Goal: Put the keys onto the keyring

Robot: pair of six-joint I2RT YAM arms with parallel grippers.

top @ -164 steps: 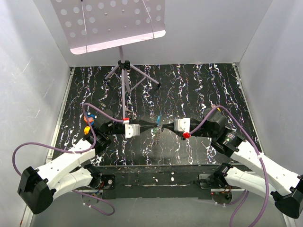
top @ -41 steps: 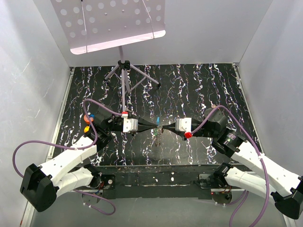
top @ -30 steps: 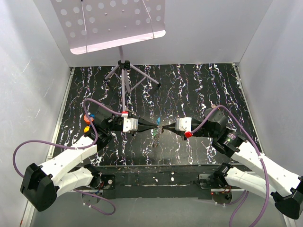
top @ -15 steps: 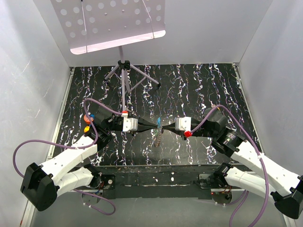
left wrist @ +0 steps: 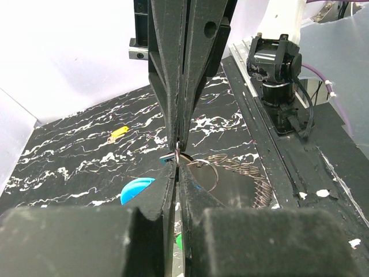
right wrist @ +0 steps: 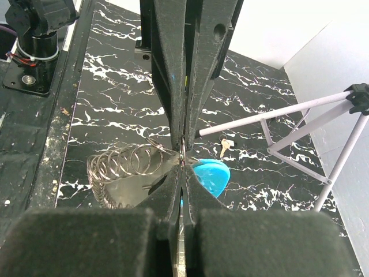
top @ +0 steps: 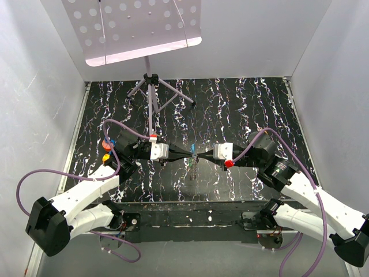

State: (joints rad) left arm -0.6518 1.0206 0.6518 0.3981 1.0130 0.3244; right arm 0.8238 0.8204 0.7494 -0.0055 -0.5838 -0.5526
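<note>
My left gripper [top: 192, 155] and right gripper [top: 198, 156] meet tip to tip above the middle of the marbled mat [top: 230, 104]. Both are shut on the thin metal ring [left wrist: 203, 173] of the keyring. Its wire coil [right wrist: 121, 164] and bright blue tag [right wrist: 211, 175] hang below the tips; the tag also shows in the left wrist view [left wrist: 137, 188]. One small key [right wrist: 226, 147] lies on the mat beyond the tag. A small yellow-headed piece [left wrist: 117, 134], perhaps another key, lies on the mat. Whether a key sits between the jaws is hidden.
A music stand's tripod [top: 151, 86] stands at the back middle, its perforated plate [top: 132, 26] overhead. One tripod leg [right wrist: 271, 115] reaches near the key. Coloured knobs [top: 106, 150] sit by the left arm. White walls close in both sides.
The left gripper has edged right and both have closed up until the tips touch. The hanging coil has swung a little under them.
</note>
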